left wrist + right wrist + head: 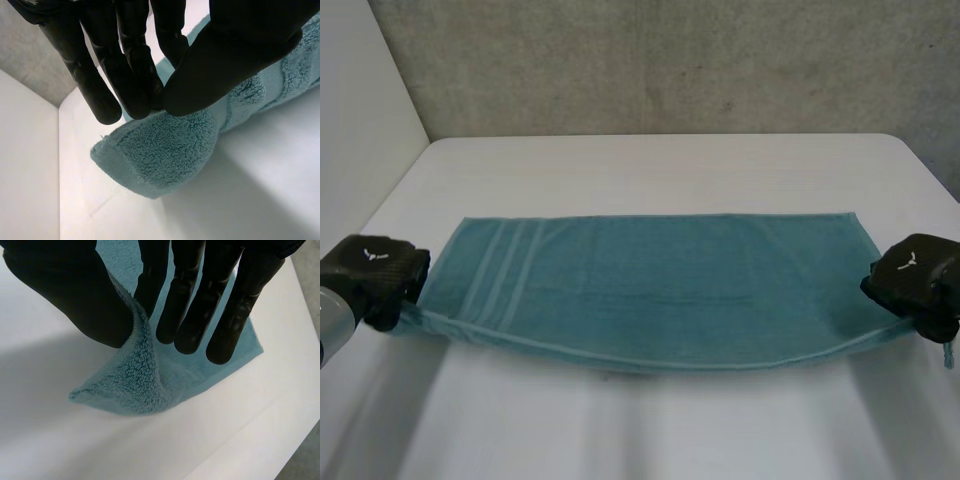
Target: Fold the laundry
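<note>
- The towel (660, 280) lay lengthwise on the table (670, 170), its far edge flat and its near edge raised, sagging in the middle.
- Our left hand (235, 55) pinched the near left corner between thumb and fingers (132, 90). Our right hand (65, 295) pinched the near right corner likewise.
- We judged the terry soft, light and limp. It would droop between grips rather than slip.
- The corners seemed the right hold, though we could not tell how deep each pinch reached, perhaps only the hem.
- We reckoned both hands should travel together to keep that edge taut.
</note>
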